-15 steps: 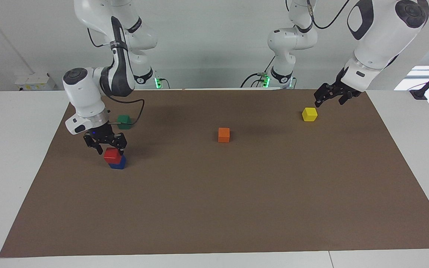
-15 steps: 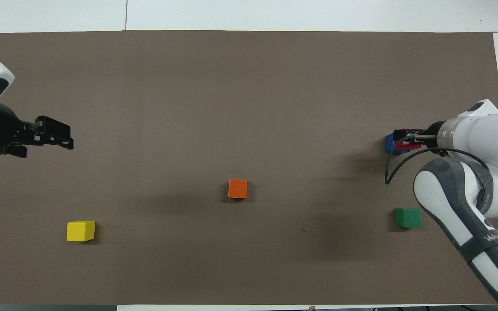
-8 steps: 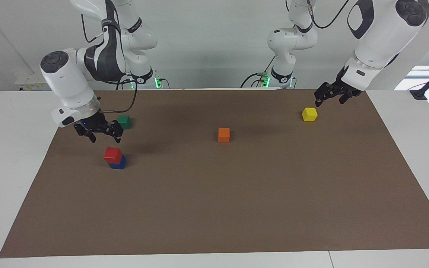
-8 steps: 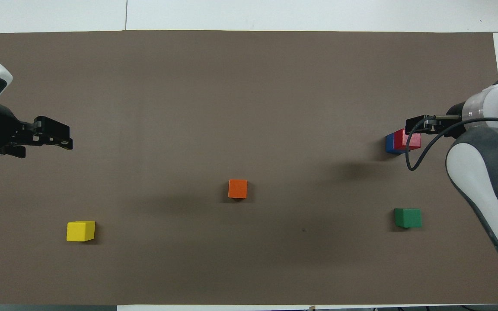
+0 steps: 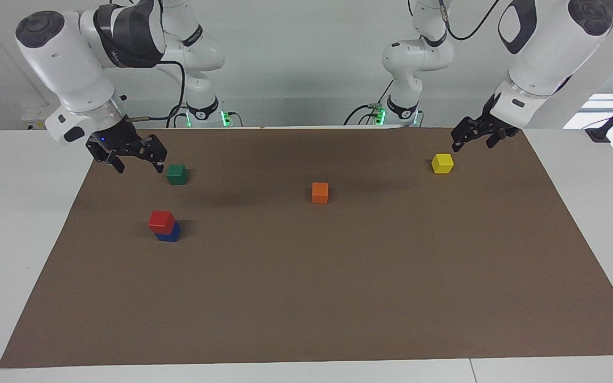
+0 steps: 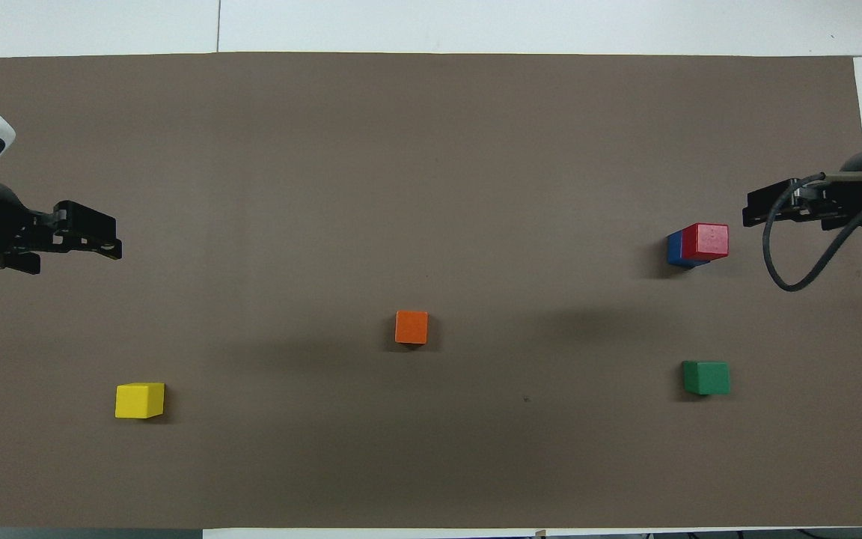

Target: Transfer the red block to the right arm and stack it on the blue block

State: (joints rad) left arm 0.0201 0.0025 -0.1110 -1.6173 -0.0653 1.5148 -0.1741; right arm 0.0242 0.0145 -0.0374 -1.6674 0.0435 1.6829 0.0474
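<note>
Stacking step complete: the red block [image 5: 160, 222] sits on the blue block [image 5: 169, 232], left of centre in the facing view, slightly offset. The right end effector [image 5: 132, 158], fingers spread and empty, hangs at upper left, clear of the stack. The left end effector [image 5: 471, 138], also spread, waits at upper right above the worktop [image 5: 338, 298]. Judged next: only retreat remains.

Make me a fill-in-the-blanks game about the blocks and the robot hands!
1. The red block sits on the ____ block.
2. The block in the middle of the mat is ____.
3. The right gripper, fingers open, holds ____.
4. The left gripper hangs by the ____ block.

Missing words: blue; orange; nothing; yellow
</note>
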